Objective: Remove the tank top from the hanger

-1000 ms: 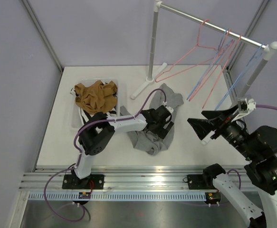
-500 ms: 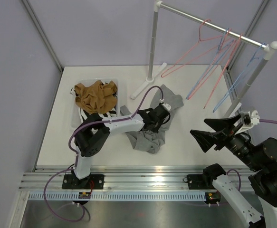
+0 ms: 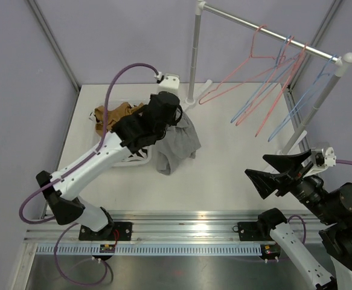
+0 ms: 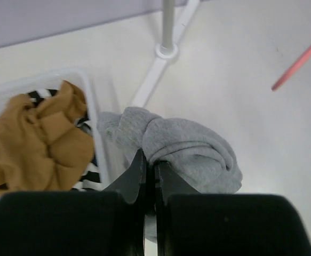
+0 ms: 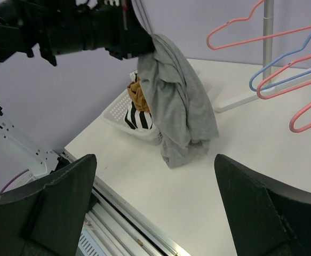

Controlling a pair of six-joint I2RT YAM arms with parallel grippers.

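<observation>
While left hand (image 4: 150, 162) pinches soft grey tank top (image 3: 179, 142), limp rumpled folds, right hand (image 3: 255, 166) spread wide.

On the counter (image 3: 236, 163), we see a white basket (image 4: 95, 114) at ten o'clock holding a crumpled brown garment (image 4: 32, 138) over a black-and-white striped one (image 5: 134, 118). A white clothes rack (image 3: 194, 54) stands just beside it at twelve o'clock.

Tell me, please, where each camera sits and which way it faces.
Top external: above and behind the robot, looking down on table, clothes rack, left arm, right arm.
Left wrist: looking down past the shut left claw at grey tank top and basket.
Right wrist: looking across the table through the open right claw.
All share the tank top.
</observation>
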